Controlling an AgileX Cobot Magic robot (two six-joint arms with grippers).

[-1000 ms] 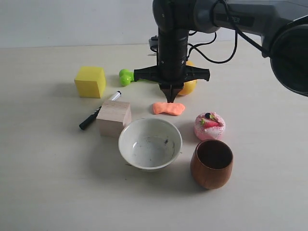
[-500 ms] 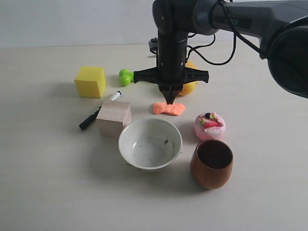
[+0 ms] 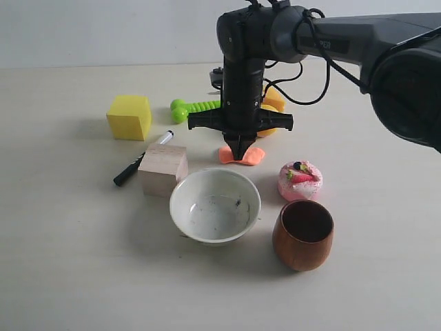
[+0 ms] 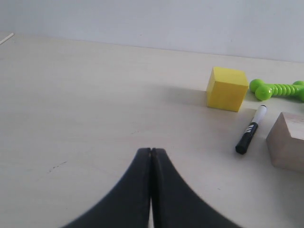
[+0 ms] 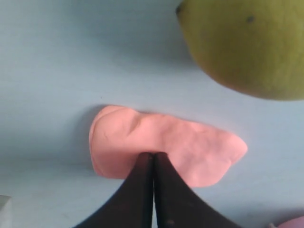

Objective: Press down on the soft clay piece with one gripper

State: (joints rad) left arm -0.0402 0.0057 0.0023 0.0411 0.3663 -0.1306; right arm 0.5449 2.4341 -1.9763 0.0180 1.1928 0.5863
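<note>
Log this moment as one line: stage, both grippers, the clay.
stage: press | right gripper: shut, tips on soft clay piece | left gripper: shut, holding nothing | clay: flat, beside lemon

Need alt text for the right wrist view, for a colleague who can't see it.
The right pincer, shut, points its tip onto the flat salmon-pink soft clay piece, apparently touching it, on the pale table. A yellow-green lemon lies close by, clear of the clay.
</note>
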